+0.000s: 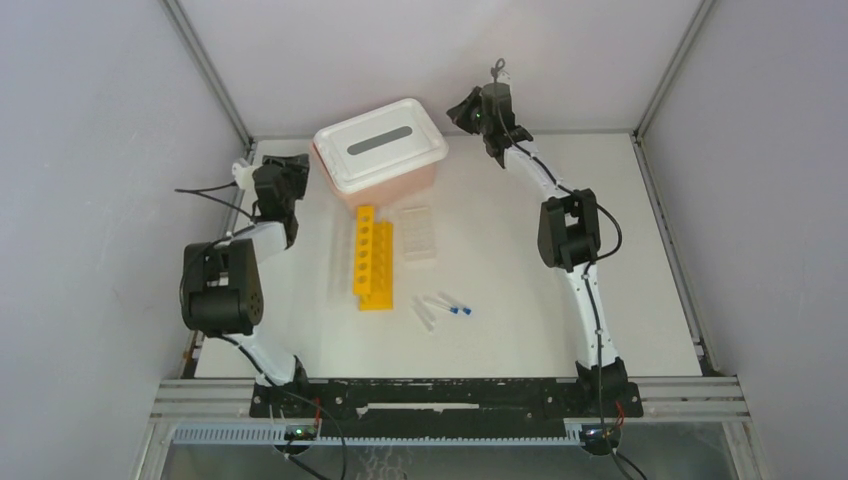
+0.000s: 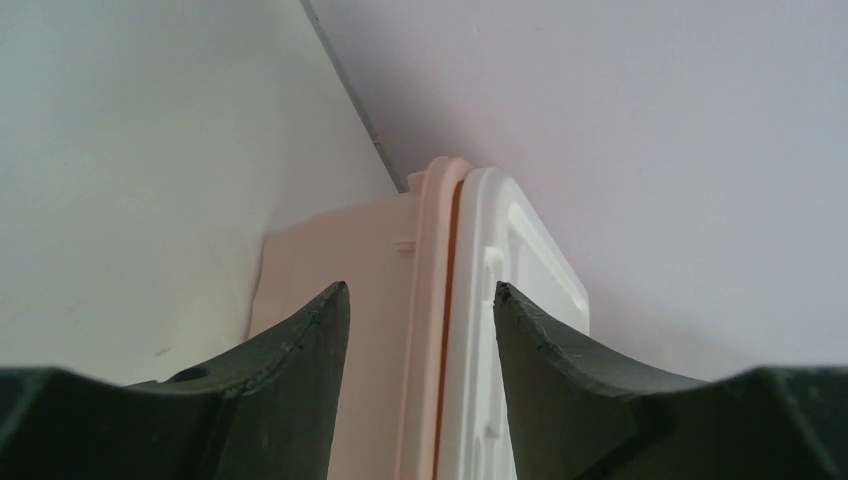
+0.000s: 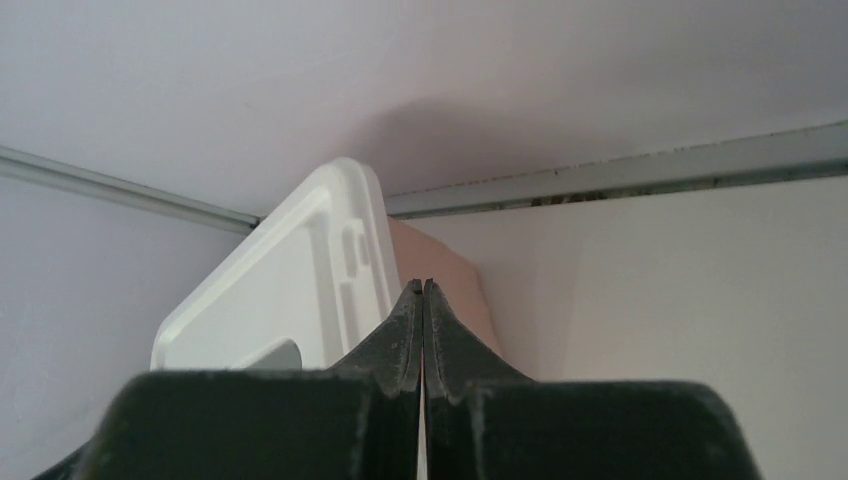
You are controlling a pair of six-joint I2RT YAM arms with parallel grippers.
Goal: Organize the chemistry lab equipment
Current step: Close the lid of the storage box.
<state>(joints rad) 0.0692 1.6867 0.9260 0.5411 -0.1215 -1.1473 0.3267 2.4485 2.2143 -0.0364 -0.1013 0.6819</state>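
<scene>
The long yellow rack (image 1: 372, 258) with round holes lies mid-table. The clear gridded rack (image 1: 420, 233) lies just right of it. Two blue-capped tubes (image 1: 452, 307) and a small clear tube (image 1: 424, 316) lie loose on the table in front of the racks. My left gripper (image 1: 298, 168) is open and empty at the left side of the pink bin; its fingers frame the bin's edge in the left wrist view (image 2: 420, 290). My right gripper (image 1: 463, 110) is shut and empty, raised at the bin's right rear corner, and also shows in the right wrist view (image 3: 421, 284).
The pink bin (image 1: 395, 185) with white slotted lid (image 1: 380, 143) stands at the back of the table, between the grippers. It shows in the left wrist view (image 2: 330, 260) and the right wrist view (image 3: 450, 270). Grey enclosure walls and metal frame rails surround the table.
</scene>
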